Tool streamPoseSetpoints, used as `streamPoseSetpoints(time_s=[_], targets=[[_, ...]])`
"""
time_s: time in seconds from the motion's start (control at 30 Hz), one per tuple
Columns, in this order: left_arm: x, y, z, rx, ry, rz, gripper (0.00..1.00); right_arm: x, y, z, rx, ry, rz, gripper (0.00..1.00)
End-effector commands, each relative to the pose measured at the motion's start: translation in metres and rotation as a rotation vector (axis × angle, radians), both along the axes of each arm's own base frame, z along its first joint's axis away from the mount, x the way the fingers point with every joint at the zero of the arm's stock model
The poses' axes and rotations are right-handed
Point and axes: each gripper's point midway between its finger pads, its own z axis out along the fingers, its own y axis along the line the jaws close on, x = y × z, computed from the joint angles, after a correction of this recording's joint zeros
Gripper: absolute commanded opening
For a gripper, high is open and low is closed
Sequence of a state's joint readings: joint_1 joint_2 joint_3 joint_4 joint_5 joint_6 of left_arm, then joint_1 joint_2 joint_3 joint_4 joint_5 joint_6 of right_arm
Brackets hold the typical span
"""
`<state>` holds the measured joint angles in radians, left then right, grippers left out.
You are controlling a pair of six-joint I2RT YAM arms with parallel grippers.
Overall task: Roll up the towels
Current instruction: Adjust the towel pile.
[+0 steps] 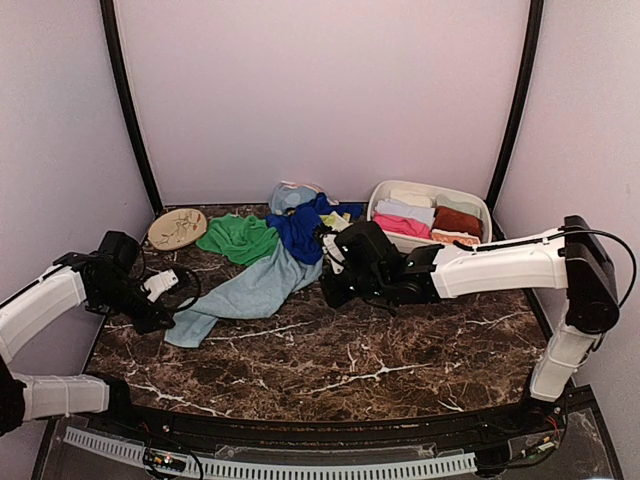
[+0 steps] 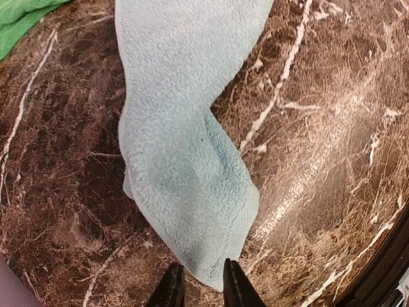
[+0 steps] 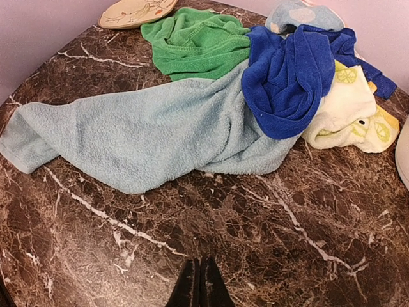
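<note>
A light blue towel (image 1: 250, 292) lies unrolled in a long strip on the marble table. Its near corner (image 2: 211, 265) lies below the fingertips of my left gripper (image 2: 199, 281). The jaws stand a little apart, with marble showing beside the left finger. A green towel (image 1: 238, 238), a royal blue towel (image 1: 298, 230) and a pale yellow-green patterned one (image 3: 345, 109) are heaped at the strip's far end. My right gripper (image 3: 198, 284) is shut and empty over bare marble, just short of the light blue towel (image 3: 147, 137).
A white basin (image 1: 380, 192) at the back right holds folded pink (image 1: 402, 225), white (image 1: 405, 209) and rust (image 1: 457, 220) towels. A tan patterned disc (image 1: 177, 228) lies at the back left. The table's dark edge (image 2: 383, 262) runs close to the left gripper.
</note>
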<state>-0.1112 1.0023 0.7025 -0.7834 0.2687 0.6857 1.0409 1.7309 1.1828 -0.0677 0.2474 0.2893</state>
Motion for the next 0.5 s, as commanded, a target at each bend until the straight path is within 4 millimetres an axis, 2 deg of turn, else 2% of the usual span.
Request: streamPoseSetpoints(time_s=[0.0,0.23,0.37,0.47], targets=[[-0.01,0.005,-0.022,0.041,0.091,-0.016,0.22,0.002,0.013,0.01,0.037,-0.013,0.013,0.02],[0.004,0.007,-0.027,0.059,0.128,-0.005,0.33,0.001,0.012,0.014,0.043,-0.013,0.015,0.0],[0.006,0.008,-0.027,0.067,0.133,0.003,0.34,-0.002,0.013,0.014,0.05,-0.005,0.024,0.0],[0.003,0.007,-0.025,0.059,0.133,0.0,0.31,-0.002,0.013,0.014,0.048,-0.006,0.026,0.0]])
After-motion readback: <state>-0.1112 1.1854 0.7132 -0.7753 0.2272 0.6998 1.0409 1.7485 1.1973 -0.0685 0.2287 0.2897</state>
